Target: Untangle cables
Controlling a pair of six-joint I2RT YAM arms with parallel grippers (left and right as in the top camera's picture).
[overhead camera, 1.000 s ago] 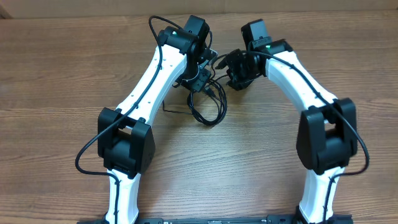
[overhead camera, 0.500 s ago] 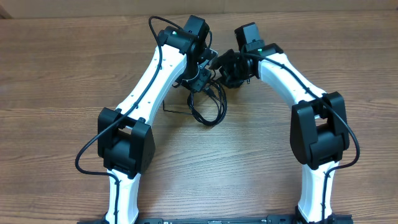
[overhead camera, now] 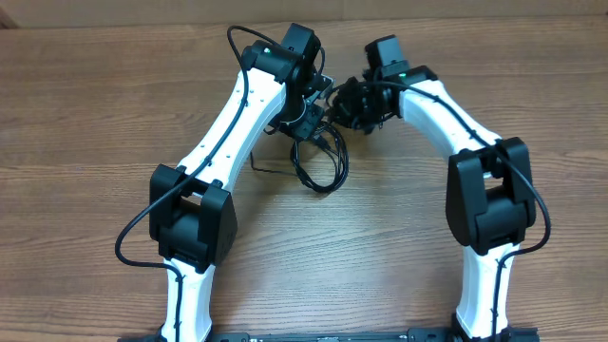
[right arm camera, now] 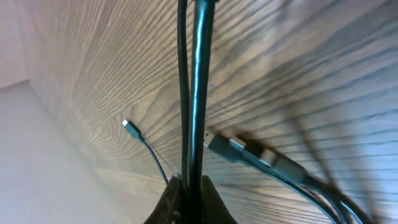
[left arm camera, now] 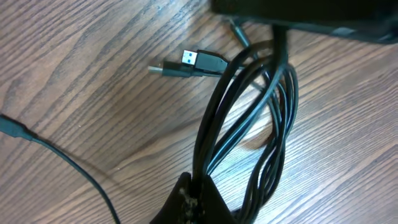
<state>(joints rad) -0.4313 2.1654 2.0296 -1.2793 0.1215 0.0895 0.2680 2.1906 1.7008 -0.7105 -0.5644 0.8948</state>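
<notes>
- Two grippers now meet at the cables (overhead camera: 321, 163), a dark bundle of loops lying between the white arms, toward the far side of the table (overhead camera: 95, 114).
- Right gripper (right arm camera: 189, 193), its jaws apart a second ago, has swung in toward the bundle and pinched together on two strands, which run straight away from its fingertips in the wrist view.
- Left gripper (left arm camera: 194, 198) stays clamped on several strands of the same bundle, and the loops fan away from its tips across the wood.
- With the bundle held on both sides, the job appears to pass from reaching to pulling apart. Nothing looks separated yet, and the loops overlap.
- Two plugs lie side by side on the wood beside the loops, while a thinner cord ending in a small plug (right arm camera: 126, 124) trails off alone.
- Brown wood grain runs across the whole tabletop. A pale strip (overhead camera: 38, 9) shows beyond its far edge, and little else of the room is visible.
</notes>
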